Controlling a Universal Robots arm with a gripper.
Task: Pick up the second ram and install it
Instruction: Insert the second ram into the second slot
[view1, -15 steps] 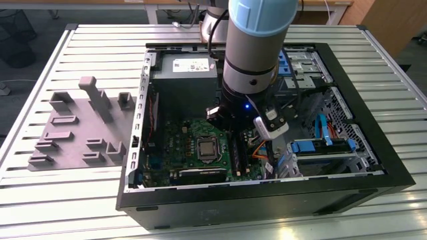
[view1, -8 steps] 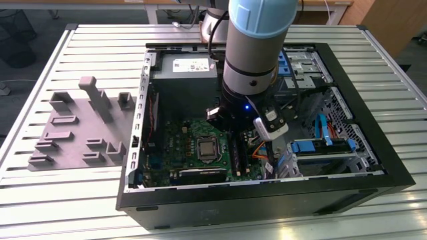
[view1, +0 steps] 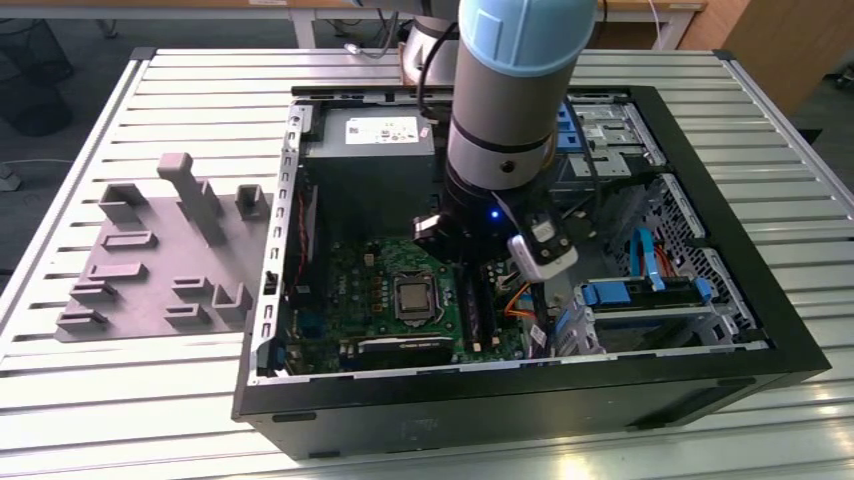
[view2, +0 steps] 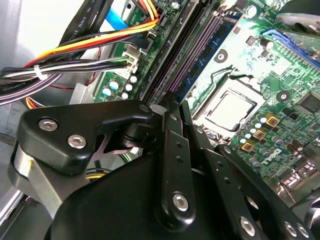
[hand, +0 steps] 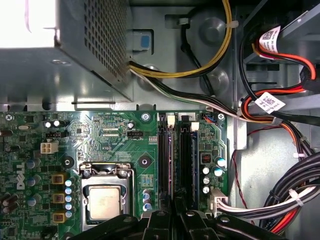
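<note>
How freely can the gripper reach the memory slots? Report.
Probably yes: the gripper hangs directly over the memory slots inside the open case, with the cable bundles lying off to one side.

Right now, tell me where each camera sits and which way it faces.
Exterior view: off the arm, above the table, looking down into the open computer case; the arm shows.
First wrist view: on the arm, looking down at the motherboard and CPU socket.
Second wrist view: behind the gripper, looking obliquely.
Both wrist views share the socket.
</note>
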